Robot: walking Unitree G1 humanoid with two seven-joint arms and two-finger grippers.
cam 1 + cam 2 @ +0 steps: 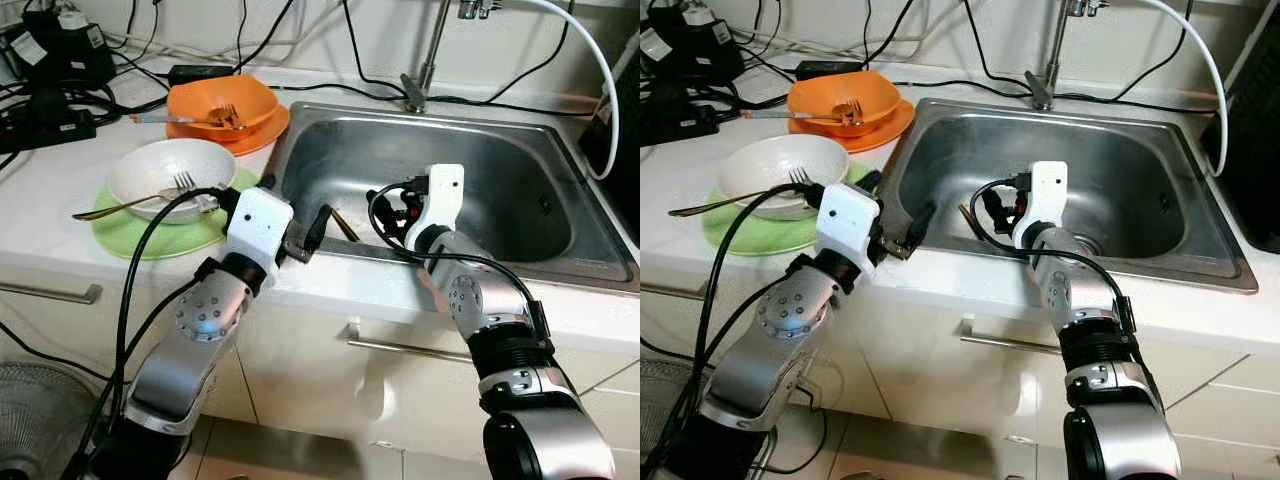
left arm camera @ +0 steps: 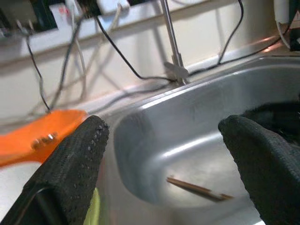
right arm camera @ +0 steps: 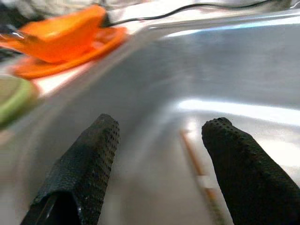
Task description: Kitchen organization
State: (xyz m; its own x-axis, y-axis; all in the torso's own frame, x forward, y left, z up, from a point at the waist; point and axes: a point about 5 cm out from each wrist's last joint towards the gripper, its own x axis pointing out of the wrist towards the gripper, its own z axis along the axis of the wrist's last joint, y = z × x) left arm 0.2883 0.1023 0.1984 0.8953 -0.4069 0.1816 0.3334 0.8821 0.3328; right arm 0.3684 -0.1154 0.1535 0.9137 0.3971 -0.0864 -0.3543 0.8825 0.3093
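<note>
A pair of brown chopsticks lies on the floor of the steel sink, near its front left corner. My right gripper is down inside the sink, open, with the chopsticks just beyond its fingertips. My left gripper hovers open over the sink's front left rim, holding nothing; the chopsticks lie below and ahead of it. On the counter left of the sink, a white bowl with a fork rests on a green plate. Behind it, an orange bowl with a fork sits on an orange plate.
A faucet rises behind the sink, with a white hose at the right. Black cables and a power strip crowd the back left of the counter. Drawer handles run below the counter edge. A fan grille stands on the floor.
</note>
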